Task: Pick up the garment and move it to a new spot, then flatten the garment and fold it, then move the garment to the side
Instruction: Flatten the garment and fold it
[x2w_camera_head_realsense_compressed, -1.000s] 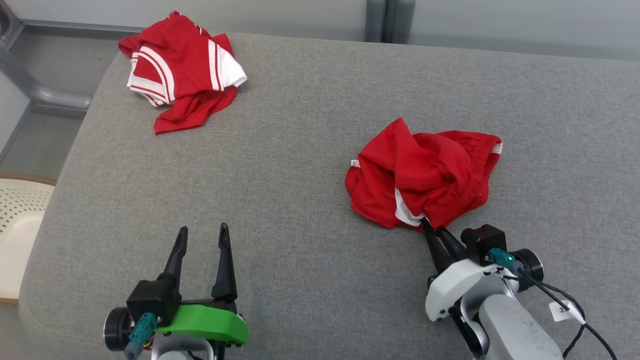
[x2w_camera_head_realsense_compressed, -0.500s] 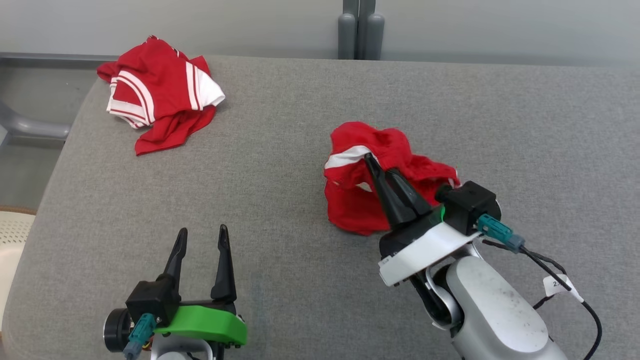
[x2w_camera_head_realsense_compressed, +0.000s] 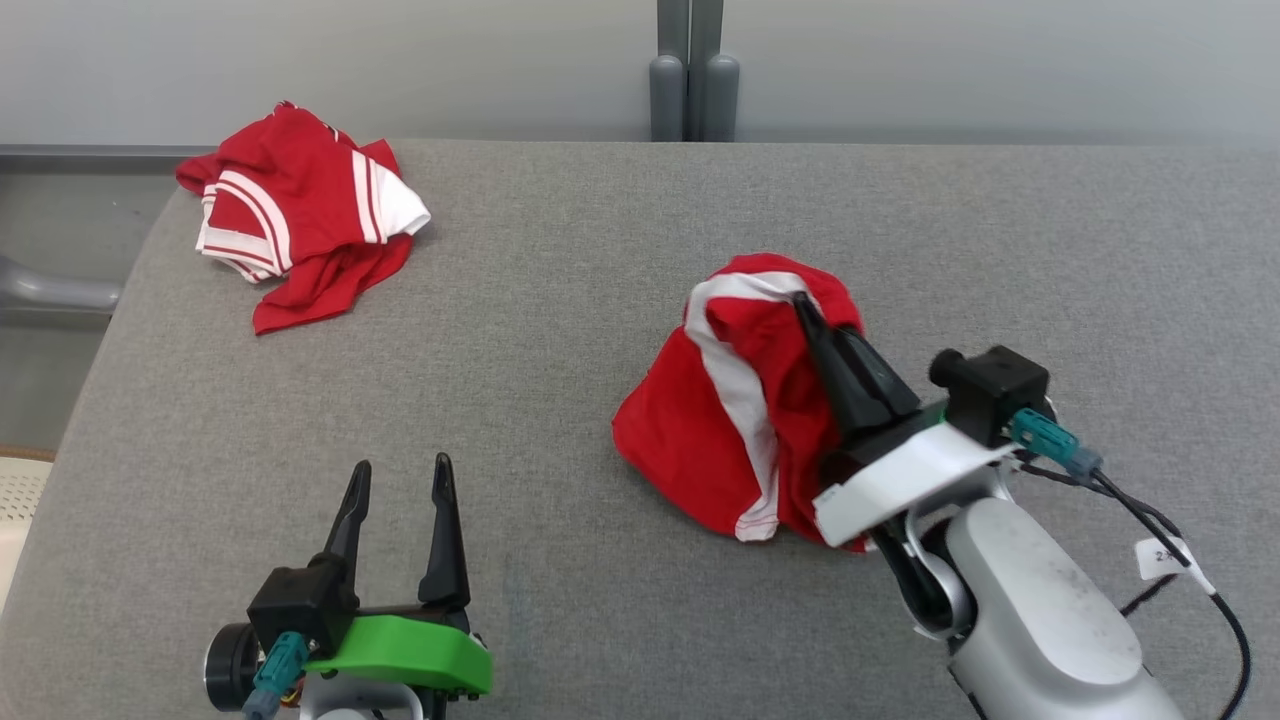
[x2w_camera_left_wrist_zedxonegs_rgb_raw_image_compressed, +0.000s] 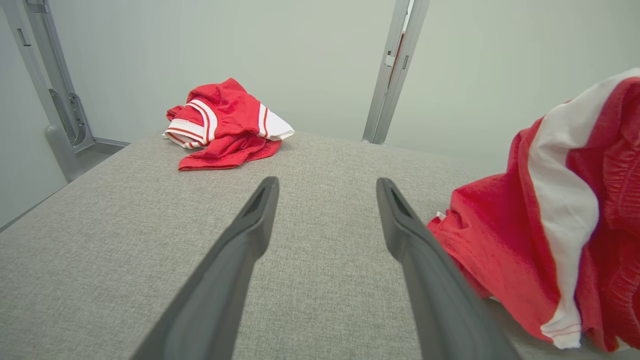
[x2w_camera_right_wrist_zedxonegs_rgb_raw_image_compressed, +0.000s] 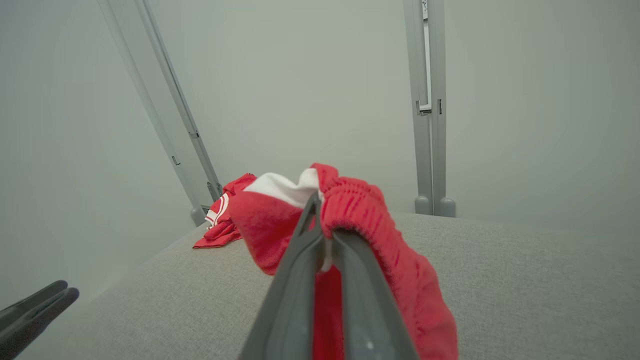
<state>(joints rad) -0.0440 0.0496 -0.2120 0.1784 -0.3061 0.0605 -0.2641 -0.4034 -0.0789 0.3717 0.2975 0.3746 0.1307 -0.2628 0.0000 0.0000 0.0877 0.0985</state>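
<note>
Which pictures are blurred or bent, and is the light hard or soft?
Head view: sharp, soft light, faint shadow under the red shorts. Left wrist view: left gripper soft near the lens, far shirt sharp. Right wrist view: right gripper blurred low down, left post leans.

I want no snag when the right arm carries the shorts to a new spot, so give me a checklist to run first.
1. Right gripper shut on the red shorts: ok.
2. Shorts clear of the grey surface: cannot tell, whether the lower hem touches it does not show.
3. Left gripper open, apart from the shorts: ok.
4. Other red garment far off at the far left: ok.
5. Shorts flattened: not ok, bunched.
</note>
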